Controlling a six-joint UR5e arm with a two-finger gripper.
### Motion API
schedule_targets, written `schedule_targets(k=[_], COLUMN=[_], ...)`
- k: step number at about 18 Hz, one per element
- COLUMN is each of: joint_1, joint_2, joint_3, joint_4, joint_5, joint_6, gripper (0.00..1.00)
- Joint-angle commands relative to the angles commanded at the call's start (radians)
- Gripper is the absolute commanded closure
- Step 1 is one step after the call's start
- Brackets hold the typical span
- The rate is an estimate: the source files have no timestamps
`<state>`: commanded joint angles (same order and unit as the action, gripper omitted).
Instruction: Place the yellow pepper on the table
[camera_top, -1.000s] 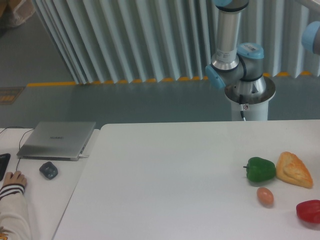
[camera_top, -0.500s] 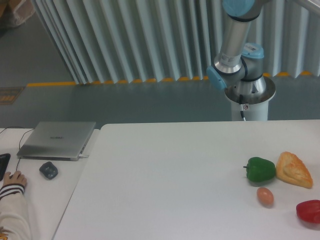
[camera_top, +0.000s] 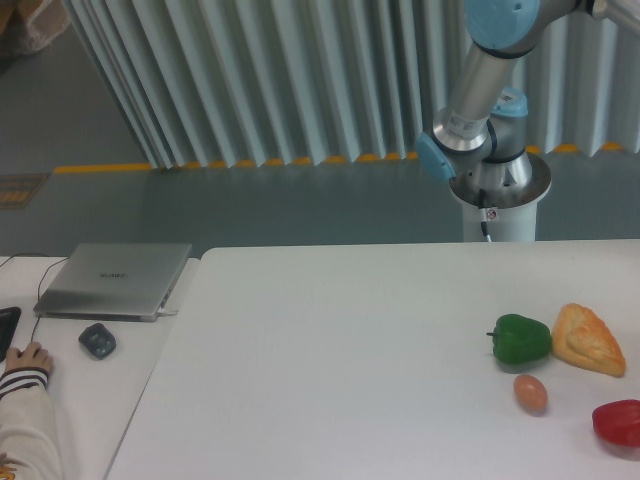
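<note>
Yellow pepper not visible anywhere in view, so its position, long axis and pointing direction can't be told. Pincer also out of frame; whether it is released, clenched or grasping anything can't be told.

Only the UR5e arm (camera_top: 478, 95) lower links show, rising from its white pedestal base (camera_top: 497, 205) behind the table's far edge and leaning up toward top right, out of frame.

White table (camera_top: 330, 360) carries 4 items at right: green pepper (camera_top: 520, 338), stem to the left, touching or just beside an orange-tan bread-like lump (camera_top: 588, 340); a small egg (camera_top: 531, 392) near, in front of the pepper; red pepper (camera_top: 618, 422) cut by the right edge.

On the off-white side desk (camera_top: 75, 385) at left: closed grey laptop (camera_top: 115, 279), dark mouse (camera_top: 97, 341) in front of it, a person's hand (camera_top: 26, 357) w/ striped cuff at lower left.
</note>
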<state>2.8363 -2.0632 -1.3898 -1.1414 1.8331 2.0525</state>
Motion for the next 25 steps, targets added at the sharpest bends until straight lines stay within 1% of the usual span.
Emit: schedule_targets(k=[5,9,12,15,25], joint_1=[0.002,0.000,0.000,0.000,0.000], joint_2=[-0.018,-0.018,-0.028,-0.051,-0.066], joint_3=[0.000,-0.005,-0.005,-0.002,-0.002], joint_4=[0.028,0.031,0.046,0.086,0.103], joint_5=[0.002,0.015,0.015,0.015,0.017], joint_6=[-0.002,-0.009,-0.012,-0.011,-0.018], gripper=[0.00,0.00,0.00,0.00,0.00])
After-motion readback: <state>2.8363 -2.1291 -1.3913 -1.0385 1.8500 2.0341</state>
